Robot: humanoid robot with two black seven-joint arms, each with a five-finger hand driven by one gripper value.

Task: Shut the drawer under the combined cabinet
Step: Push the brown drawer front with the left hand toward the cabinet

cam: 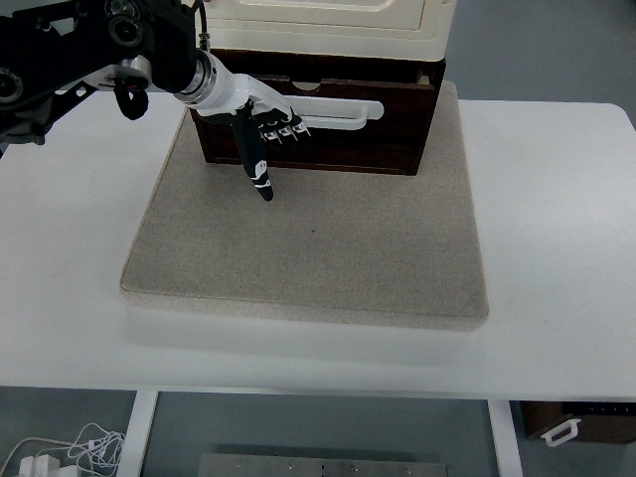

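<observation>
A cream-coloured cabinet (328, 25) stands at the back of a grey mat (318, 248). Beneath it a dark brown drawer (388, 134) with a long white handle (343, 111) juts forward a little past the cabinet front. My left hand (263, 134) comes in from the upper left and rests against the left part of the drawer front. Its white palm lies at the handle, the fingers are curled at the handle bar and the black thumb (253, 164) points down toward the mat. Whether the fingers wrap the handle or just press on it I cannot tell.
The mat lies on a white table (556, 248). Cables and a plug (60, 452) lie on the floor at the lower left. A dark box (581, 422) shows under the table's right front corner.
</observation>
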